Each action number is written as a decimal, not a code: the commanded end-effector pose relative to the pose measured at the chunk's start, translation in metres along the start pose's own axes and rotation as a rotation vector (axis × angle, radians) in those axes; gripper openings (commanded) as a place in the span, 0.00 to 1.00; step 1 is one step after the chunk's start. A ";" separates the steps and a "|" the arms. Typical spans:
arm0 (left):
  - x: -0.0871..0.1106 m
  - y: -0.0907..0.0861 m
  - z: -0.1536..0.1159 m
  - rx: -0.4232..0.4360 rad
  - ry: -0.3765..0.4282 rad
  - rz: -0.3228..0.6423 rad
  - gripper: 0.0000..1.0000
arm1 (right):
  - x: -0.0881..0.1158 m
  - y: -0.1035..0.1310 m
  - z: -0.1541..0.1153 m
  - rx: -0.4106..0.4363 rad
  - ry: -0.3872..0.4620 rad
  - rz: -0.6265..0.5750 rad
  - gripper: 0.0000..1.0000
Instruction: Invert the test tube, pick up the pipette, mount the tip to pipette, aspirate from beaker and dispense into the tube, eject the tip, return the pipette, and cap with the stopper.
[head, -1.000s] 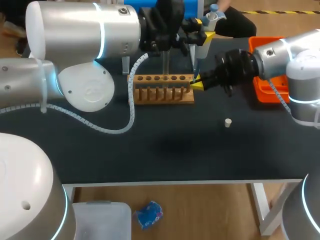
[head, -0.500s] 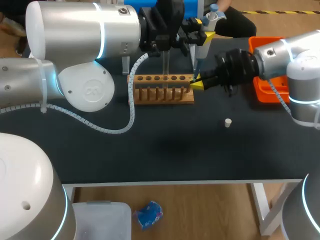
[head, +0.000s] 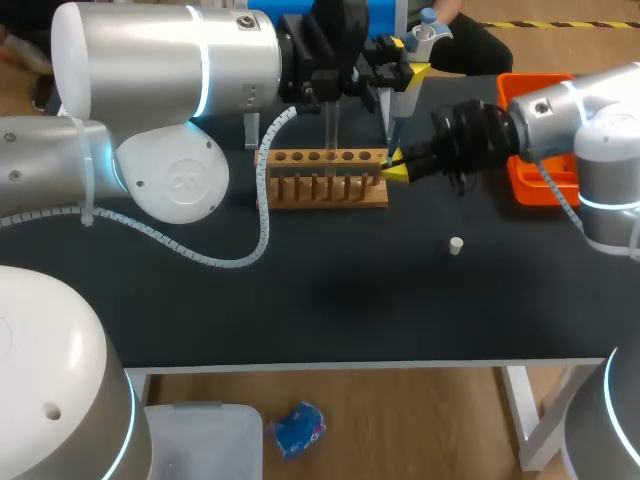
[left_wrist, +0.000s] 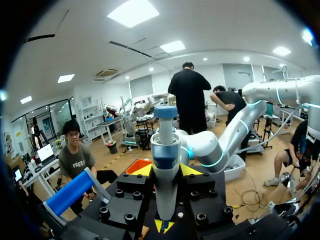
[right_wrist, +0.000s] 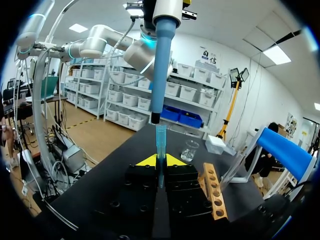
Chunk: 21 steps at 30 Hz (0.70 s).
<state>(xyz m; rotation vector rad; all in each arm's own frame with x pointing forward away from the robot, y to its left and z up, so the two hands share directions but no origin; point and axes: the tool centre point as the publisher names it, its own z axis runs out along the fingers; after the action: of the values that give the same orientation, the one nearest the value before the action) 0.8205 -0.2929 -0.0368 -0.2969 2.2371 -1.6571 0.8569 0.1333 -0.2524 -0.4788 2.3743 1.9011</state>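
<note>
**Pipette poised over its tip beside the rack**

My left arm came in from the left and reached past the middle of the dark surface. Below it stood the wooden rack, with the test tube upright in one of its holes.

Just beyond the rack's right end, the left tool was clenched on the pipette. It held the pipette upright with the plunger on top and the shaft pointing down. In the left wrist view the pipette sat between the two yellow-tipped fingers of the left tool, one pressing on each side.

Under the shaft, at the rack's right end, the right tool gripped the tip. In the right wrist view the bluish tip stood upright between the closed yellow fingers of the right tool. The pipette hung directly above it, with a small gap showing between its end and the tip's mouth. Ahead of the tool stood the beaker, and the rack lay beside it.

Further right, the stopper lay alone on the surface, well apart from the rack. The right arm passed over the orange tray at the right edge.
</note>
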 end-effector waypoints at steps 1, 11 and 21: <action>-0.004 0.001 -0.002 0.004 0.584 0.002 0.00 | 0.000 0.002 -0.001 0.001 0.000 -0.003 0.00; -0.004 0.001 -0.002 0.004 0.584 0.002 0.00 | 0.005 0.004 0.000 -0.005 0.011 -0.008 0.00; -0.004 0.001 -0.002 0.004 0.584 0.002 0.00 | 0.005 0.002 -0.001 0.000 0.011 -0.002 0.00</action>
<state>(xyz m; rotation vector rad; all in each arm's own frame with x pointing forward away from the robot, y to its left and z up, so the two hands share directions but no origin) 0.8204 -0.2929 -0.0366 -0.2969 2.2374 -1.6571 0.8526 0.1331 -0.2528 -0.4922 2.3796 1.9058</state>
